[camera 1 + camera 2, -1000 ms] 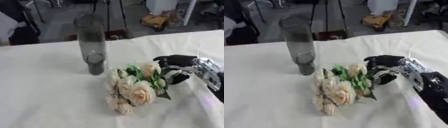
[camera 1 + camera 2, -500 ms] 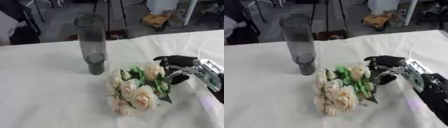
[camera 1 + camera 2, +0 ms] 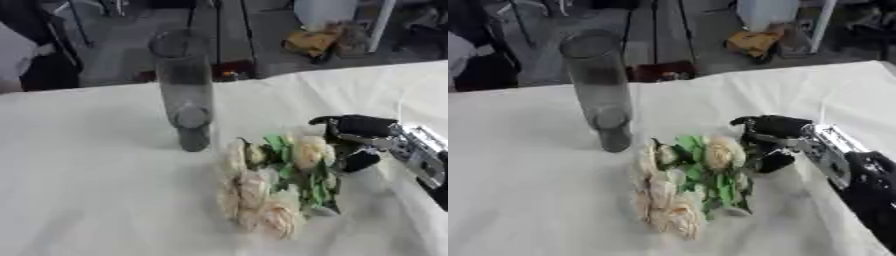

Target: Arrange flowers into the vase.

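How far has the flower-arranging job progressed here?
Nothing is finished: the tall grey glass vase stands without flowers. In hand: the right hand has its fingers curled at the bunch of cream roses with green leaves, lying on the white tablecloth. Left: lift and insert them.

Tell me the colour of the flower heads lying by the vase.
Cream roses with green leaves, clearest in the left eye view.

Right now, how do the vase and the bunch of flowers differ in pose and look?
The vase stands upright, while the flowers lie flat on the white cloth. The vase is a tall, grey, see-through cylinder; the flowers are cream blooms with green leaves. The right hand is curled at the flowers' far end, while the vase stands untouched. Both rest on the same cloth, close together.
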